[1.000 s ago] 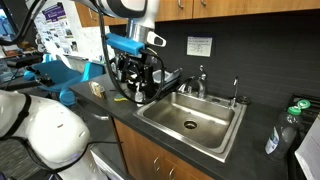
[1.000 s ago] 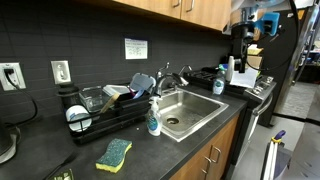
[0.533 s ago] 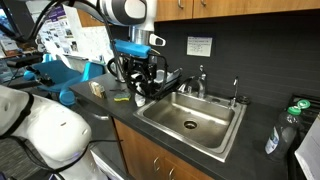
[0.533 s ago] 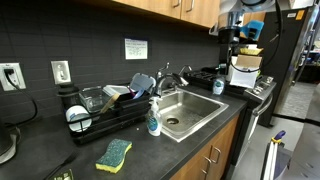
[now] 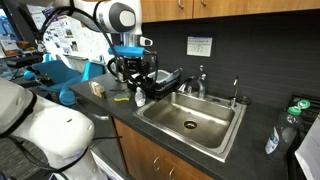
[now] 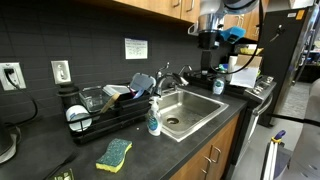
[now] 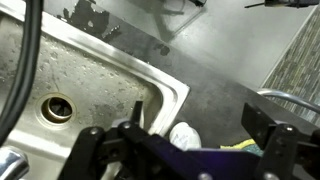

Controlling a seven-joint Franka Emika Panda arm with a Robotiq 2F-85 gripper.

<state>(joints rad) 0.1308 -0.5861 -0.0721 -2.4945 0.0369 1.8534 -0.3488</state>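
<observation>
Room: kitchen corner with wooden cabinets over a dark backsplash; a dark tabletop (image 5: pixel 120 108) carries a stainless sink (image 5: pixel 215 120).
Jaws: spread wide and holding nothing, as I read them in the wrist view; they hang over the tabletop close to the sink's rim.
Nearest thing: soap bottle (image 7: pixel 186 137), upright on the tabletop just beside the sink, its white cap below and between the jaws; in an exterior view the bottle (image 6: pixel 218 86) stands at the sink's far corner.
Handling (my judgement): light, thin-walled plastic, probably slick and easy to tip; I would take it across the body, below the cap.
Neighbours: yellow-green item (image 7: pixel 240 147) near the bottle, partly hidden; faucet (image 6: pixel 172 78); dish rack (image 6: pixel 110 120).
Writing: wall notice (image 5: pixel 199 45), print too small to read; the bottle's label is illegible.
</observation>
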